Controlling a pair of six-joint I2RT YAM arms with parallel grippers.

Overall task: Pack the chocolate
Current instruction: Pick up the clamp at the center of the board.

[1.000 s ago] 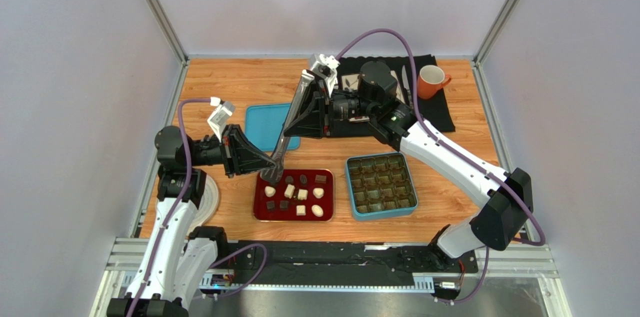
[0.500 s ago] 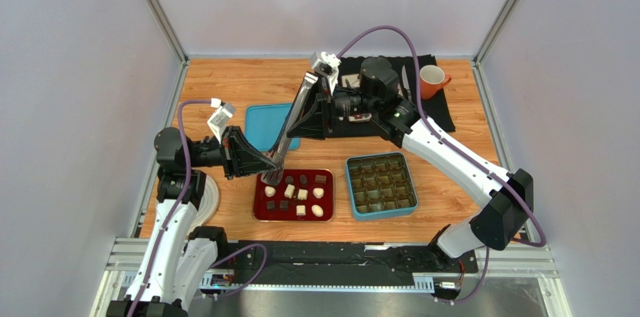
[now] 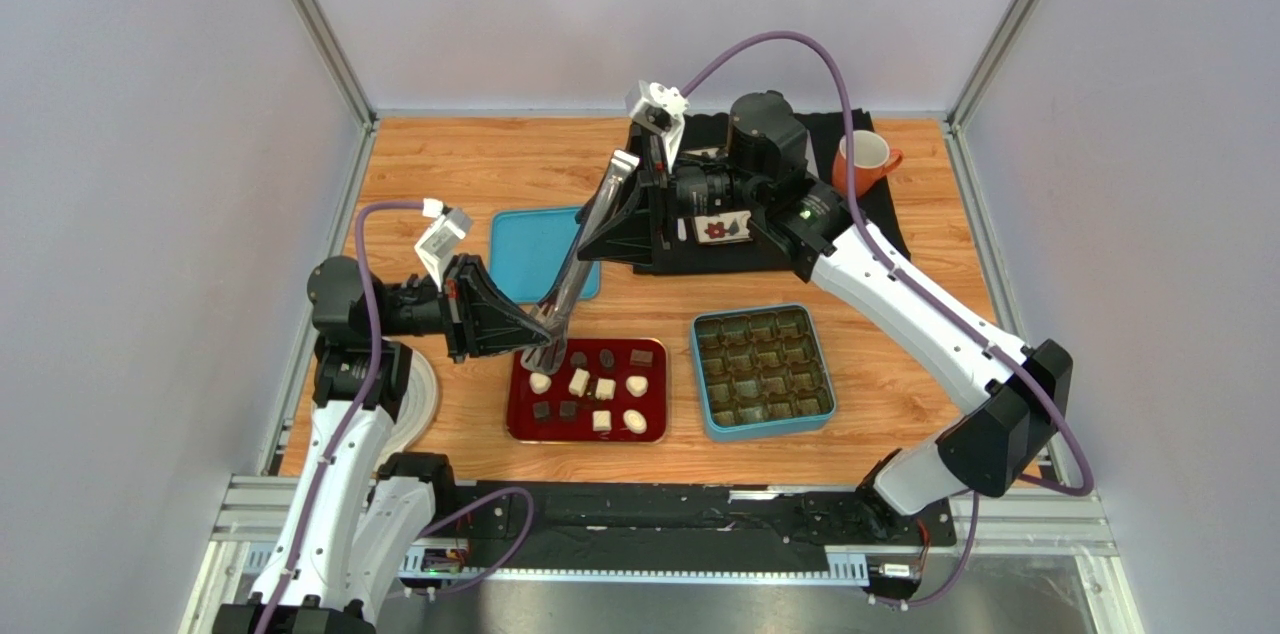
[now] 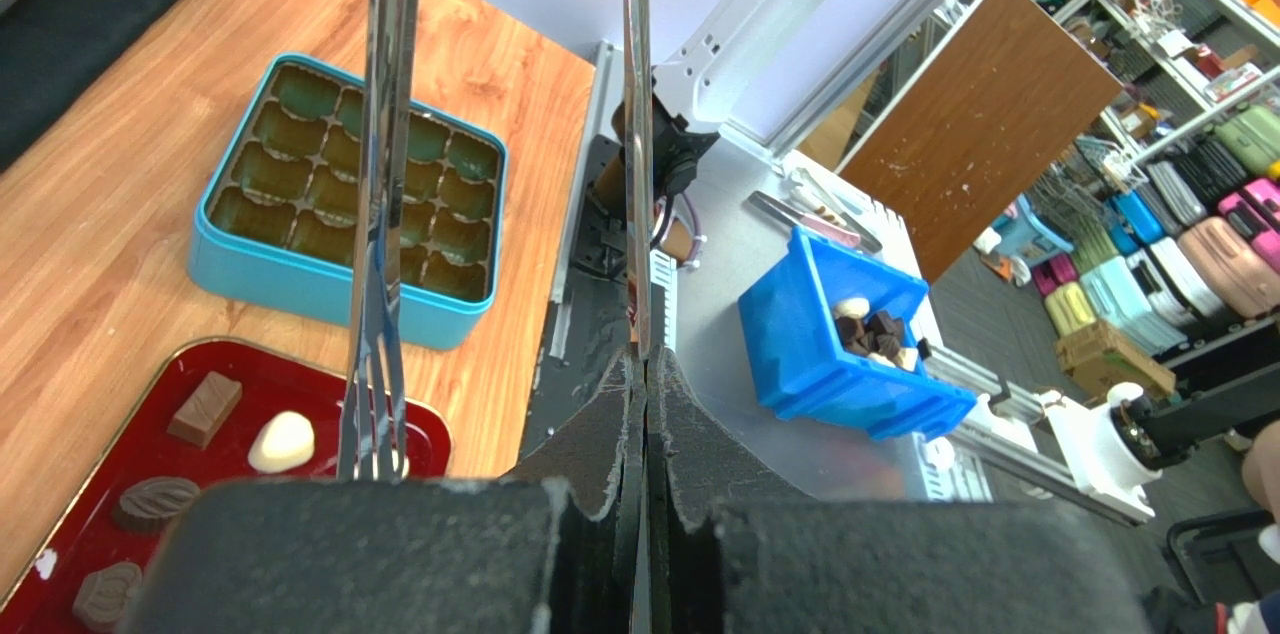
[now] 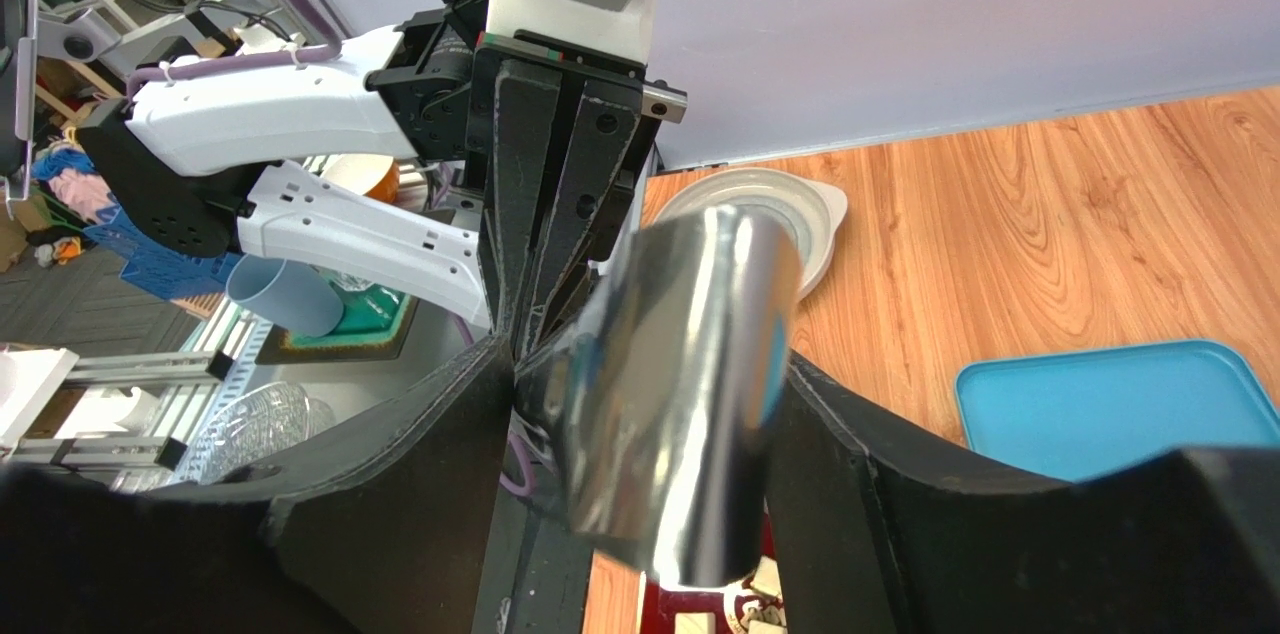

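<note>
Steel tongs (image 3: 576, 271) clamped in both: right gripper (image 3: 621, 225) around the middle, left gripper (image 3: 511, 324) on one blade. Chocolate (image 3: 604, 388) sits lower-centre on the red tray (image 3: 516, 429). It's probably light, slick and easily dented, so pinch the flat sides gently.

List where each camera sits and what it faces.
Top external: above and behind the bases, looking down on the table; left arm and right arm show.
Left wrist: on the left hand, facing the blue tin; its shut fingers show.
Right wrist: on the right hand, facing the left arm; its fingers show.
Shared: both wrist views show the tongs.
</note>
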